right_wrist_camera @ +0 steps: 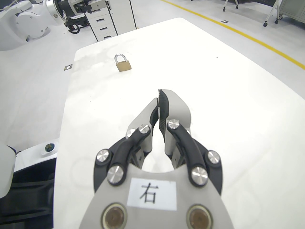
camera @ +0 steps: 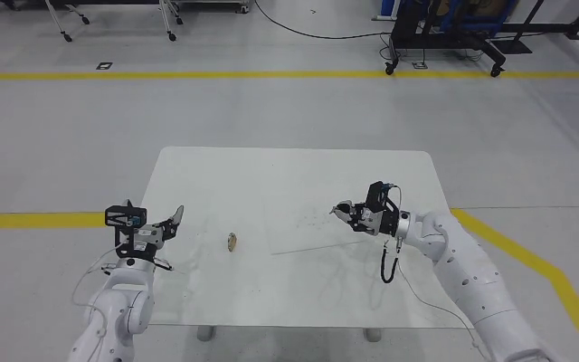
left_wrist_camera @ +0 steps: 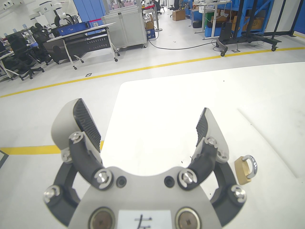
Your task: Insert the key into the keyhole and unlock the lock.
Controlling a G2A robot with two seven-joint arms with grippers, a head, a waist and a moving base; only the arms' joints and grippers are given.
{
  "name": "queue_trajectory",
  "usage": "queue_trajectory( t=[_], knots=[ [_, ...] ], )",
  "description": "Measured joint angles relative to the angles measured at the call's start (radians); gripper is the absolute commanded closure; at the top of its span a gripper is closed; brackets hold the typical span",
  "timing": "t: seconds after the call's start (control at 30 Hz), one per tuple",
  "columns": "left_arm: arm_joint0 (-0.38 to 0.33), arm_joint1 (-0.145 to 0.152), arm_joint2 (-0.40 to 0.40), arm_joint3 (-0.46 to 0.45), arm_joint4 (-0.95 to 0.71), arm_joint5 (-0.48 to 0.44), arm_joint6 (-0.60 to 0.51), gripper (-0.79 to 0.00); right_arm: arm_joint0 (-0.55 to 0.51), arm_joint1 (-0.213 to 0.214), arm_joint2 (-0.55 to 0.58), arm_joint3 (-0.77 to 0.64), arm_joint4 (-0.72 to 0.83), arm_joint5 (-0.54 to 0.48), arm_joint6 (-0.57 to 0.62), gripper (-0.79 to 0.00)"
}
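Left hand (left_wrist_camera: 143, 110), fingers spread wide apart and holding nothing, is at the left edge of the white surface (camera: 289, 181). Right hand (right_wrist_camera: 159, 97), fingers pressed together at the tips, is above the right half of the surface; whether anything thin is pinched between them cannot be told. The brass padlock (camera: 232, 241), with its silver shackle, stands upright on the surface between the two hands, nearer the left hand and touching neither.
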Motion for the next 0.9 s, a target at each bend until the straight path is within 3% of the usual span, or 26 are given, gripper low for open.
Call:
queue_trajectory(
  t=[0.07, 0.17, 0.27, 0.3, 0.4, 0.5, 0.67, 0.77, 0.9],
  knots=[
    [0.007, -0.004, 0.012, -0.012, -0.065, -0.056, 0.013, -0.785, -0.002, -0.009, -0.028, -0.001, 0.036, 0.002, -0.017, 0.0],
    [-0.001, -0.004, 0.002, -0.003, -0.331, -0.277, -0.061, -0.785, 0.036, -0.031, -0.111, 0.04, 0.124, -0.012, -0.026, 0.0],
    [-0.029, 0.004, 0.0, 0.041, -0.692, -0.505, -0.227, -0.785, 0.086, -0.055, -0.216, 0.078, 0.241, -0.011, -0.047, 0.0],
    [-0.046, 0.009, 0.009, 0.063, -0.86, -0.577, -0.327, -0.785, 0.102, -0.062, -0.257, 0.086, 0.293, -0.011, -0.066, 0.0],
    [-0.103, 0.027, 0.003, 0.113, -1.236, -0.695, -0.606, -0.785, 0.124, -0.07, -0.342, 0.087, 0.39, -0.011, -0.102, 0.0],
    [-0.108, 0.03, -0.001, 0.118, -1.421, -0.703, -0.74, -0.785, 0.124, -0.07, -0.336, 0.086, 0.388, -0.011, -0.102, 0.0],
    [-0.097, 0.027, 0.024, 0.103, -1.345, -0.697, -0.658, -0.785, 0.122, -0.07, -0.334, 0.083, 0.39, -0.011, -0.102, 0.0],
    [-0.099, 0.03, 0.102, 0.09, -1.415, -0.693, -0.782, -0.785, 0.109, -0.077, -0.368, 0.028, 0.442, -0.011, -0.087, 0.0],
    [-0.136, 0.038, 0.12, 0.129, -1.734, -0.713, -0.956, -0.785, 0.144, -0.092, -0.489, -0.012, 0.631, -0.011, 0.012, 0.0]
  ],
)
